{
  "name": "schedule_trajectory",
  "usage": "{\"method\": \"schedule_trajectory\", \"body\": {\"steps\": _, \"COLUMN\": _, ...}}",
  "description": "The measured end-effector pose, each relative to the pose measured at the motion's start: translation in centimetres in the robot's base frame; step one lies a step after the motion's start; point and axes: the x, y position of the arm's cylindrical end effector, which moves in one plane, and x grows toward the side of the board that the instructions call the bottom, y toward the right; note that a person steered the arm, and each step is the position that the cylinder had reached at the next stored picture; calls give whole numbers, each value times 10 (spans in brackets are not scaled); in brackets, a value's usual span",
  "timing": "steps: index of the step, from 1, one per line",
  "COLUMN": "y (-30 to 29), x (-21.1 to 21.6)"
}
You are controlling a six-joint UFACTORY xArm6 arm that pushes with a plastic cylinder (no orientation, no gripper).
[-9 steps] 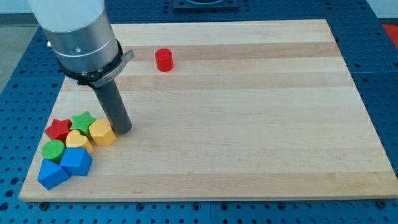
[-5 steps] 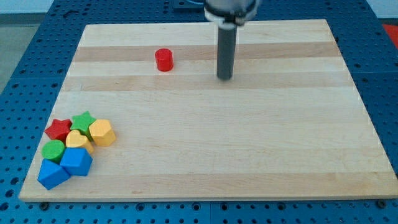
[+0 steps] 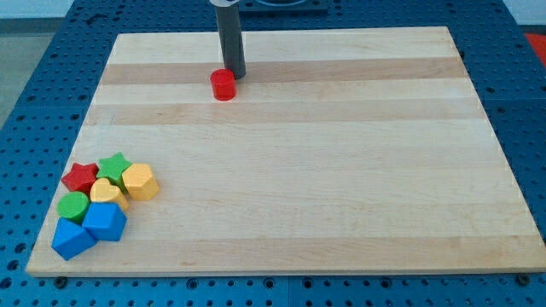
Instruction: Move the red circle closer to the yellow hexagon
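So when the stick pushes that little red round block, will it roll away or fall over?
Probably neither. The small red cylinder block stands upright on its flat end on the wooden board, so it should slide, not roll. It looks squat, so tipping seems unlikely. My tip sits at its upper-right edge, off-centre, so the block may spin or slip sideways.

Bright, even overhead light, sharp focus throughout, only soft short shadows beside the blocks, no glare.

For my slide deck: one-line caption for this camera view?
My tip sits just behind the red circle, far from the yellow hexagon clustered at the board's lower left.
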Motion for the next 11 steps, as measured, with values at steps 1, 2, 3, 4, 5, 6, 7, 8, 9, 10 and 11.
{"method": "schedule_trajectory", "body": {"steps": 1, "y": -22, "x": 5}}
{"method": "schedule_trajectory", "body": {"steps": 2, "y": -42, "x": 23}}
{"method": "schedule_trajectory", "body": {"steps": 3, "y": -44, "x": 44}}
{"method": "schedule_trajectory", "body": {"steps": 4, "y": -42, "x": 63}}
{"method": "schedule_trajectory", "body": {"steps": 5, "y": -42, "x": 88}}
{"method": "schedule_trajectory", "body": {"steps": 6, "y": -42, "x": 113}}
{"method": "schedule_trajectory", "body": {"steps": 7, "y": -35, "x": 136}}
{"method": "schedule_trajectory", "body": {"steps": 8, "y": 12, "x": 141}}
{"method": "schedule_trajectory", "body": {"steps": 9, "y": 51, "x": 147}}
{"method": "schedule_trajectory", "body": {"steps": 10, "y": 48, "x": 166}}
{"method": "schedule_trajectory", "body": {"steps": 11, "y": 17, "x": 162}}
